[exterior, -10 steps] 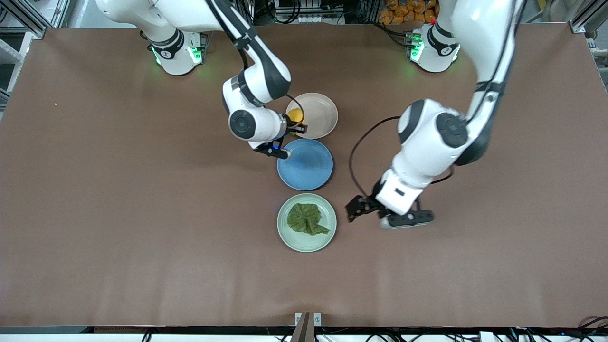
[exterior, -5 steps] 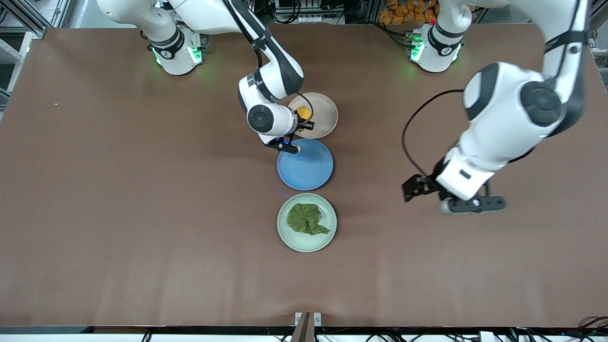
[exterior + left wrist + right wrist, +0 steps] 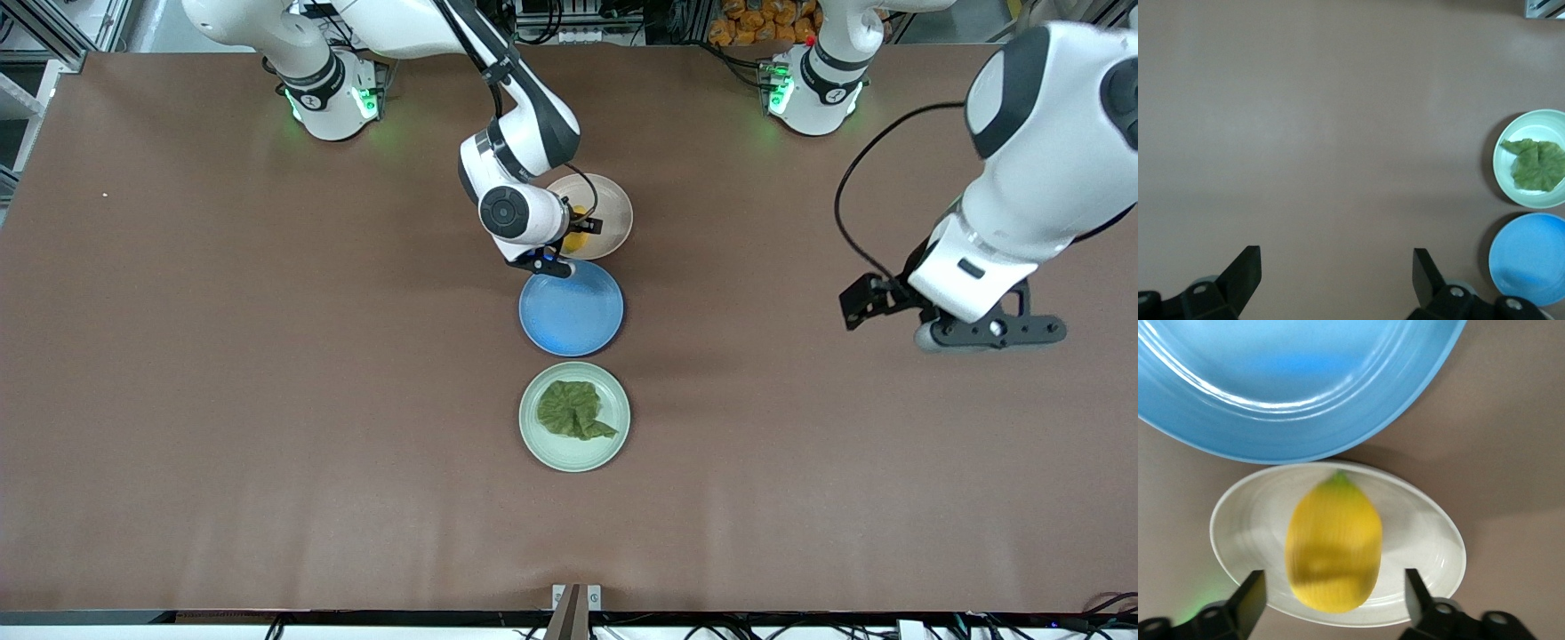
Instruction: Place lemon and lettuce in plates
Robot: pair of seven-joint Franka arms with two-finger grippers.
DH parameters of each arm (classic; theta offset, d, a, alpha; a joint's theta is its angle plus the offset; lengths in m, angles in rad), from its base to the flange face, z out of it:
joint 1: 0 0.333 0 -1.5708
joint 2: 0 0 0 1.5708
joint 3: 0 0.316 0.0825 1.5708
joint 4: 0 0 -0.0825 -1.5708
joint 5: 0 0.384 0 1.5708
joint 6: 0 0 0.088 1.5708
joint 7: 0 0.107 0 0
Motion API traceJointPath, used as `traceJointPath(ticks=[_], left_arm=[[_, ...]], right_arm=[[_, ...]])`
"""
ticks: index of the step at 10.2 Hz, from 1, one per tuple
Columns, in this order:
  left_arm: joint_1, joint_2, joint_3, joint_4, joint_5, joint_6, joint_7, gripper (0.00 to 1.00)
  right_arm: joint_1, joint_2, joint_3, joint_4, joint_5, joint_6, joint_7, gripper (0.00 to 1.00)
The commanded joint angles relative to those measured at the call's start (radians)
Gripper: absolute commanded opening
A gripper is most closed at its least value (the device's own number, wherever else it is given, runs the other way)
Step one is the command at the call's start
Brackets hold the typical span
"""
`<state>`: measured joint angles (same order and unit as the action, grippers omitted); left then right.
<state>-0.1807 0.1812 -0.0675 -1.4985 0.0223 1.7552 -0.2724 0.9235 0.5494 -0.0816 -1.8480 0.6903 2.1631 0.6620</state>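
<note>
The yellow lemon (image 3: 1333, 547) (image 3: 576, 242) is in the pale beige plate (image 3: 615, 213) (image 3: 1431, 540) and looks blurred. My right gripper (image 3: 578, 229) (image 3: 1333, 590) hangs open right over it, a finger on each side, neither touching the fruit. The dark green lettuce (image 3: 573, 411) (image 3: 1537, 165) lies in the mint green plate (image 3: 578, 457) (image 3: 1521, 127), the plate nearest the front camera. My left gripper (image 3: 991, 333) (image 3: 1337, 267) is open and holds nothing, raised over bare table toward the left arm's end.
A blue plate (image 3: 573, 311) (image 3: 1528, 257) (image 3: 1291, 380) with nothing on it sits between the beige and the green plates. The three plates form a row down the middle of the brown table.
My right gripper went from shut on the lemon to open, letting it go over the beige plate. My left arm swung away from the green plate toward its own end of the table.
</note>
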Motion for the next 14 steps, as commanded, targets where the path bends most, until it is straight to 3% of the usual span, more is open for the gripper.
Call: traceJointPath(ticks=[1, 3, 6, 7, 9, 11, 14], left_arm=[[0.013, -0.046, 0.009, 0.023, 0.025, -0.071, 0.01, 1.0], [0.05, -0.091, 0.008, 0.02, 0.024, -0.113, 0.012, 1.0], [0.084, -0.123, 0.008, 0.02, 0.022, -0.14, 0.015, 1.0], [0.092, -0.129, 0.008, 0.02, 0.021, -0.141, 0.015, 1.0], [0.104, -0.14, 0.008, 0.02, 0.019, -0.146, 0.015, 1.0], [0.125, -0.146, 0.006, 0.02, 0.01, -0.158, 0.019, 1.0], [0.156, -0.149, -0.009, 0.015, 0.005, -0.158, 0.025, 1.0]], right_arm=[[-0.029, -0.002, -0.01, 0.068, 0.006, -0.061, 0.004, 1.0], [-0.07, -0.02, -0.047, 0.143, -0.091, -0.146, -0.002, 1.0], [-0.135, -0.023, -0.168, 0.333, -0.254, -0.41, -0.068, 1.0], [-0.167, -0.028, -0.199, 0.373, -0.264, -0.484, -0.129, 1.0], [-0.201, -0.051, -0.285, 0.392, -0.293, -0.499, -0.225, 1.0], [-0.206, -0.107, -0.343, 0.424, -0.491, -0.499, -0.245, 1.0], [-0.218, -0.209, -0.456, 0.429, -0.529, -0.502, -0.275, 1.0]])
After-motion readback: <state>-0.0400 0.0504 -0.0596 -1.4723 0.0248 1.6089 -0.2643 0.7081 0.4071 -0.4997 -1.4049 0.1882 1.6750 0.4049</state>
